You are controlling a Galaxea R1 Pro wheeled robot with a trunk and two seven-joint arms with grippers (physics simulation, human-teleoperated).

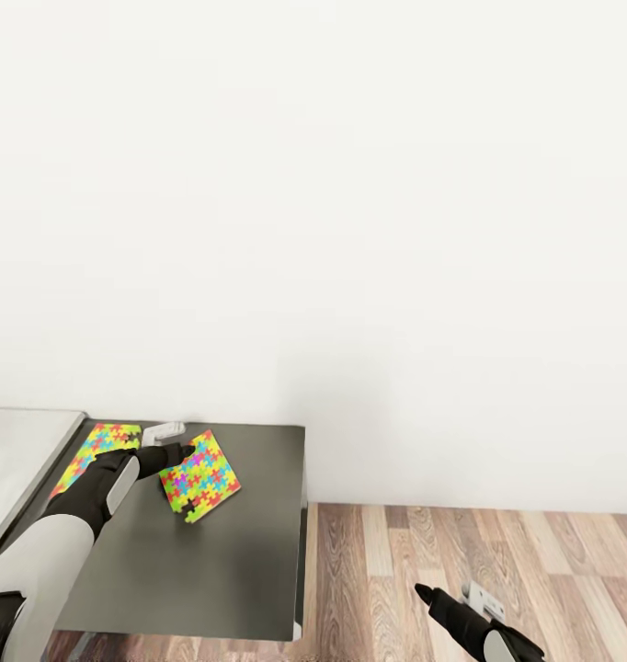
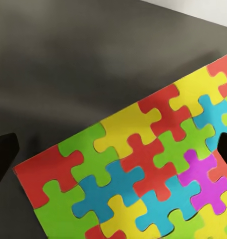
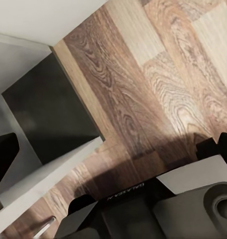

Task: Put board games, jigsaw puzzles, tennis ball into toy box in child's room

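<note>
Two jigsaw puzzles lie on the dark-grey wing of the table. One jigsaw puzzle sits turned at an angle just right of my left gripper, which is open over its near corner. In the left wrist view that puzzle spans the space between my fingertips, which stand wide apart. The other jigsaw puzzle lies further left, partly covered by my left arm. My right gripper hangs open and empty low over the wood floor, right of the table. The toy box, board games and tennis ball are out of view.
The table's light-grey top adjoins the dark wing on the left. A white wall rises directly behind the table. The wing's right edge drops to wood-plank floor. My own base shows in the right wrist view.
</note>
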